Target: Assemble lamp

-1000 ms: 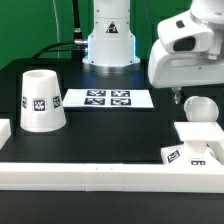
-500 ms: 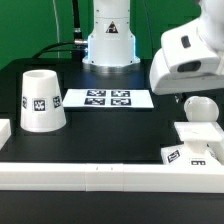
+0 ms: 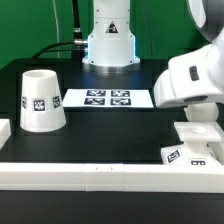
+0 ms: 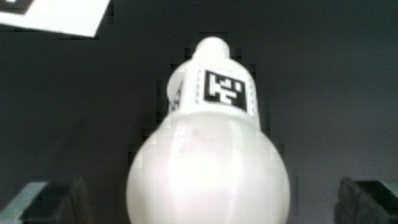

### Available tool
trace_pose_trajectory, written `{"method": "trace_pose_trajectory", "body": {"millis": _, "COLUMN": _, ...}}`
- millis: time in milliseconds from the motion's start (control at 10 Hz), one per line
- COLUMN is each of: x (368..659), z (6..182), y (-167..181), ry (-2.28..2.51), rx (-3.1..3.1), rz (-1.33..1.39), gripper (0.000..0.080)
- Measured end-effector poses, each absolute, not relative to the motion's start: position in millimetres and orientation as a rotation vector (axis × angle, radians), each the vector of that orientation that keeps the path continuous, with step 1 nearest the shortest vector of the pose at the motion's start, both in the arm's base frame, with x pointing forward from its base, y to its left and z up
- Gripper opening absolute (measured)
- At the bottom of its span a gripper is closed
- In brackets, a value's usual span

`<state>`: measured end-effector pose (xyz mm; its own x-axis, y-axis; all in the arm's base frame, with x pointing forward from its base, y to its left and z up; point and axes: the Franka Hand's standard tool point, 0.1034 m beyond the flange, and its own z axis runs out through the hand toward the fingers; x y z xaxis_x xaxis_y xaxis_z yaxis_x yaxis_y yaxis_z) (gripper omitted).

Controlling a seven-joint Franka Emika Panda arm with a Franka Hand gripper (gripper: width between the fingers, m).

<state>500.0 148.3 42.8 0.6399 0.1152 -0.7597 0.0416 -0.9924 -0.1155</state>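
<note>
The white rounded bulb (image 4: 214, 140), with a tag on its neck, lies on the black table and fills the wrist view. My gripper (image 4: 210, 203) is open, with one dark finger (image 4: 43, 200) on each side of the bulb's wide end and a gap to each. In the exterior view the arm's white hand (image 3: 195, 82) is low at the right and partly hides the bulb. The tapered shade (image 3: 41, 98) stands at the exterior view's left. The flat square base (image 3: 196, 143) lies at the front right.
The marker board (image 3: 107, 98) lies at the back middle; a corner of it shows in the wrist view (image 4: 45, 14). A long white rail (image 3: 100, 175) runs along the front edge. The robot's pedestal (image 3: 108, 40) stands behind.
The hand has turned while staying over the bulb, which showed at the right in the earlier exterior frames and is now partly covered.
</note>
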Motion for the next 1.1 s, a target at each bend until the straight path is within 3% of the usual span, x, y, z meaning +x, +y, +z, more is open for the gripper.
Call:
{"method": "trace_pose_trajectory", "body": {"millis": 500, "x": 481.1, "z": 19.0, "y": 150.3, "ry": -0.139, "rx": -2.759, "rz": 1.323, "gripper": 0.0699}}
{"method": "trace_pose_trajectory", "body": {"millis": 1100, "x": 469.5, "z": 7.2, "y": 146.6, "ry": -0.142, "rx": -2.745, "rz": 1.358, "gripper": 0.0671}}
